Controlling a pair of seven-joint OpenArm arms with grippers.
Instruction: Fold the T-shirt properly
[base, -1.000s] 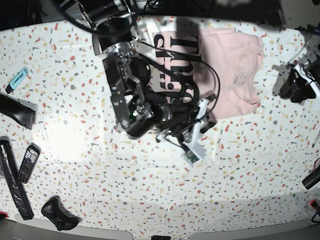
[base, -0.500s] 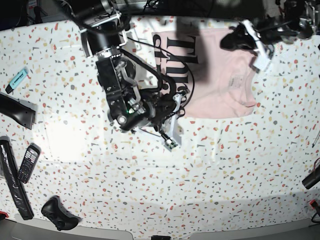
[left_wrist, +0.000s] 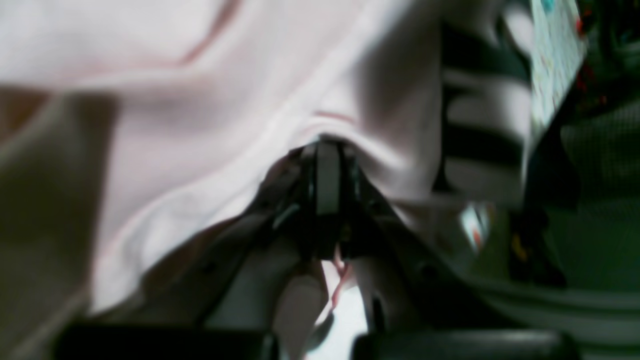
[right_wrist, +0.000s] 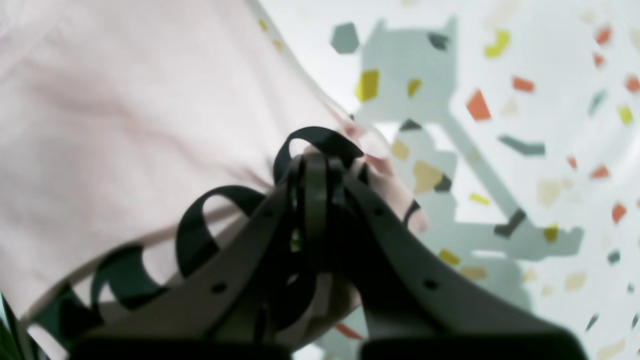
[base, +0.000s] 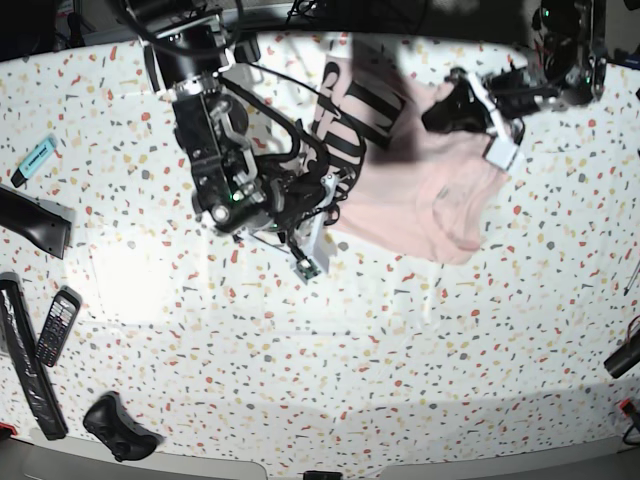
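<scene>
both grippers (base: 335, 185) clamped on t-shirt (base: 420, 190)

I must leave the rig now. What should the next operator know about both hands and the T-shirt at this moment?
Left hand: shut on the T-shirt, gripping pink cloth at the far side.
Right hand: shut on the T-shirt, at an edge with black lettering.
T-shirt: bunched and partly lifted between the two hands over the speckled table, lettering showing on one side.
Done: both grips taken.
Left: no tidy fold shows yet; spread it flat, then fold.
</scene>
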